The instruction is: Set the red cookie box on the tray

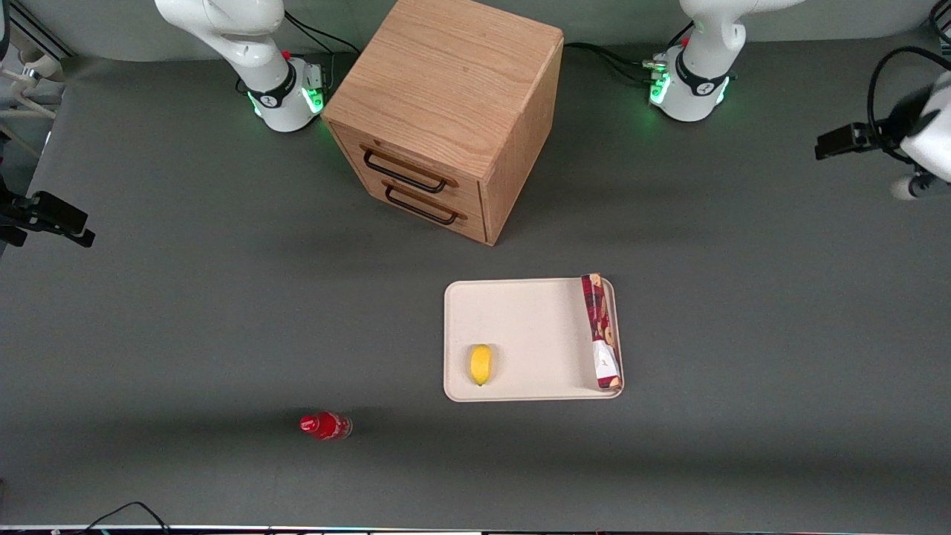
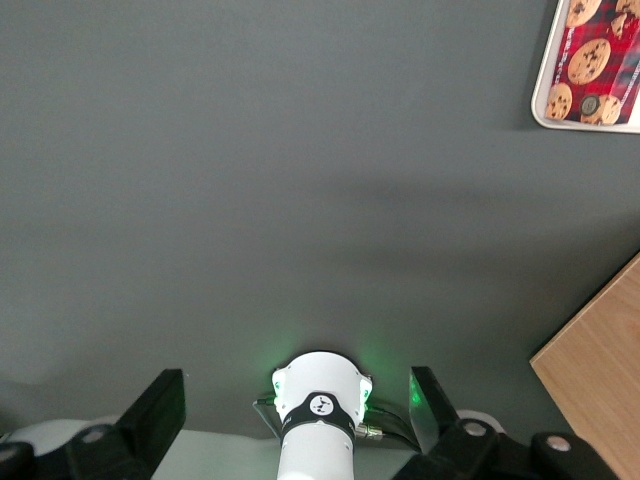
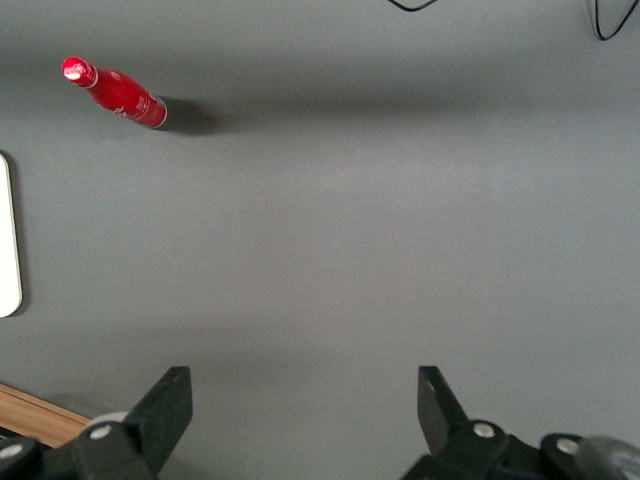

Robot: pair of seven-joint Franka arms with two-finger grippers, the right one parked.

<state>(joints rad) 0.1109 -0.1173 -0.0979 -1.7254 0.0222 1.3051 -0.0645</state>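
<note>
Nearest you, the small red bottle [image 1: 325, 426] lies on the grey counter [image 1: 148, 334]. The long dark red cookie box [image 1: 602, 331] leans on the cream-white tray's [image 1: 520, 327] rim; a bump could tip it off. The claw [image 2: 298, 412] hangs spread and empty, well apart.

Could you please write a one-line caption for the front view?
Red cookie box lies on tray beside lemon; open gripper hangs high, away.

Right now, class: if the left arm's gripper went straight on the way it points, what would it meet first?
Likely only bare table: the open gripper points at nothing, and the red cookie box lies off that line.
</note>
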